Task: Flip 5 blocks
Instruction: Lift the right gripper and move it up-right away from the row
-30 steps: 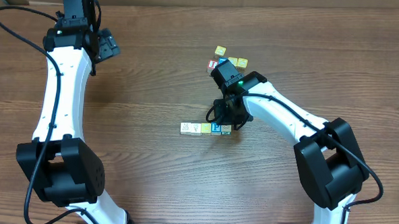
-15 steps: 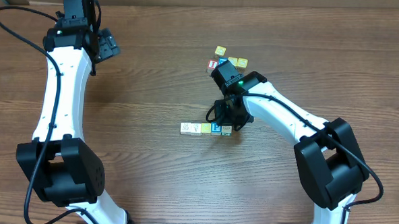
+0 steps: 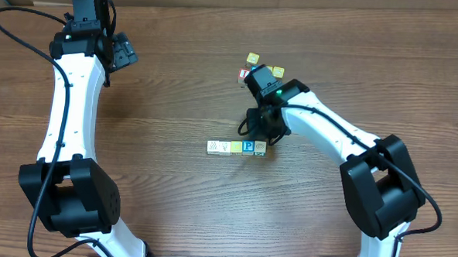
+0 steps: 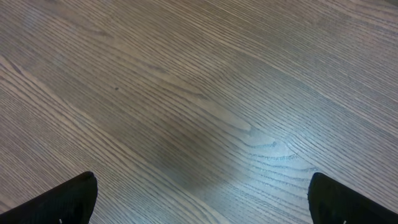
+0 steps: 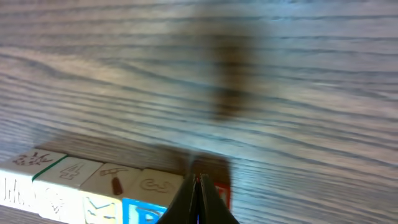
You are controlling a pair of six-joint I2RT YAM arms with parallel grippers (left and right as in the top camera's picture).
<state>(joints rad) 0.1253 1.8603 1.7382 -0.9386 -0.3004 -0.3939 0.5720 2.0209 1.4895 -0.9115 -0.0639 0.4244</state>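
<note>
Several small wooden blocks lie in a row: two cream blocks (image 3: pixel 213 147) (image 3: pixel 224 148), a yellow block (image 3: pixel 237 147), a blue block with a white P (image 3: pixel 248 147) and an end block (image 3: pixel 260 147). My right gripper (image 3: pixel 263 136) hangs just behind the row's right end, shut with nothing between its jaws. In the right wrist view the shut gripper (image 5: pixel 200 182) points at the end block (image 5: pixel 219 180), which shows red on its near face; the P block (image 5: pixel 146 214) is beside it. My left gripper (image 3: pixel 122 52) is open far to the back left, over bare wood (image 4: pixel 205 205).
Five loose cubes sit behind the right arm: three yellow cubes (image 3: pixel 253 58), a red-faced cube (image 3: pixel 244 73) and a blue cube (image 3: pixel 278 71). The brown wooden table (image 3: pixel 160 102) runs out to a pale wall along the back.
The right gripper has drawn back a little from the row, so the P block and the end block now show fully from above. The left arm has not moved.
</note>
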